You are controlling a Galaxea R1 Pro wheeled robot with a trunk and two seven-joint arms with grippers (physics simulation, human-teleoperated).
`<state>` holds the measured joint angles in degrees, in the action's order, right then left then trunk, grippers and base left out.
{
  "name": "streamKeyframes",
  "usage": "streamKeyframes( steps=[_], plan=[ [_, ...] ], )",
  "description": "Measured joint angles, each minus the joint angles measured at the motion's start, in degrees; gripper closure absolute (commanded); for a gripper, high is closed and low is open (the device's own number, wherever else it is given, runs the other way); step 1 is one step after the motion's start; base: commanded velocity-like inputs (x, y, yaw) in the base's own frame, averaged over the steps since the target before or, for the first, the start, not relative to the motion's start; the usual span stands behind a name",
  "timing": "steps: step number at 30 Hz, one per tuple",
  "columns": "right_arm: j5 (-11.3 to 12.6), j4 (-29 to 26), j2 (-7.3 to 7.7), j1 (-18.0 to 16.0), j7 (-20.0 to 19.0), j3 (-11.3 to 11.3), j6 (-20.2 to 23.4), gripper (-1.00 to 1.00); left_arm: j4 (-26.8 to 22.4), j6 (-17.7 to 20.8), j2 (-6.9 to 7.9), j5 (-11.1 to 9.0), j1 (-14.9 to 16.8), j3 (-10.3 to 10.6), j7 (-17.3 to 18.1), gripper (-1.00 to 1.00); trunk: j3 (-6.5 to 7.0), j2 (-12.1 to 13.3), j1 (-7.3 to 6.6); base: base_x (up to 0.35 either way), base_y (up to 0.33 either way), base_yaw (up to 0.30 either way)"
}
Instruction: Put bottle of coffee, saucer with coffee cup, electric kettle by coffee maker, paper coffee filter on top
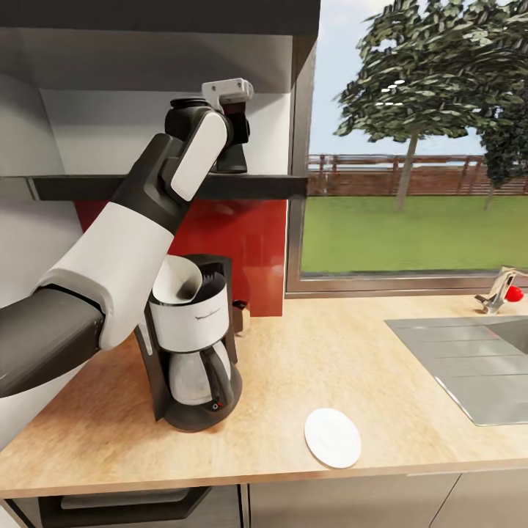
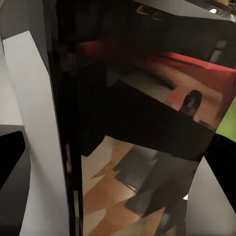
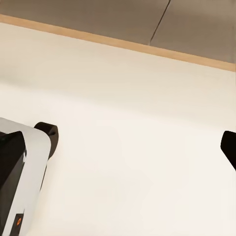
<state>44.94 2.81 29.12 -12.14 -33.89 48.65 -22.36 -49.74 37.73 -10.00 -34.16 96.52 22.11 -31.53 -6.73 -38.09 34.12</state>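
Observation:
On the shelf [image 1: 249, 186] stands the dark bottle of coffee [image 1: 235, 152], its glossy side [image 2: 137, 123] close up in the left wrist view. My left gripper [image 1: 236, 117] reaches it; dark fingertips [image 2: 11, 157] sit apart at either side of it, so it looks open around the bottle. The black and white coffee maker [image 1: 192, 345] is on the countertop [image 1: 315, 367], a white paper filter [image 1: 178, 282] in its top. A white saucer [image 1: 332, 437] lies near the front edge. My right gripper [image 3: 137, 142] hangs open over a pale surface, holding nothing.
A steel sink [image 1: 469, 367] with a faucet [image 1: 499, 290] is set into the counter at the right. A small brownish object [image 1: 241, 317] stands behind the coffee maker by the red backsplash [image 1: 249, 249]. A window is behind the counter.

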Motion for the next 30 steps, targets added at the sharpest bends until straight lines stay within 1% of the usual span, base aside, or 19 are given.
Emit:
streamKeyframes(
  steps=[5,15,30],
  plan=[
    [0.0,0.0,0.00,0.0,0.0,0.0,0.0,-1.00,0.0,0.0,0.00,0.0,0.0,0.0,0.0,1.00,0.90,2.0,-1.10,0.000,0.000,0.000],
    [0.0,0.0,0.00,0.0,0.0,0.0,0.0,-1.00,-0.6,0.0,0.00,0.0,0.0,0.0,0.0,1.00,0.91,2.0,-1.10,-0.019,0.000,0.000],
    [0.0,0.0,0.00,0.0,0.0,0.0,0.0,-1.00,-0.8,0.0,0.00,-0.1,0.0,0.2,0.0,1.00,0.91,2.0,-1.07,-0.310,0.000,0.000]
  ],
)
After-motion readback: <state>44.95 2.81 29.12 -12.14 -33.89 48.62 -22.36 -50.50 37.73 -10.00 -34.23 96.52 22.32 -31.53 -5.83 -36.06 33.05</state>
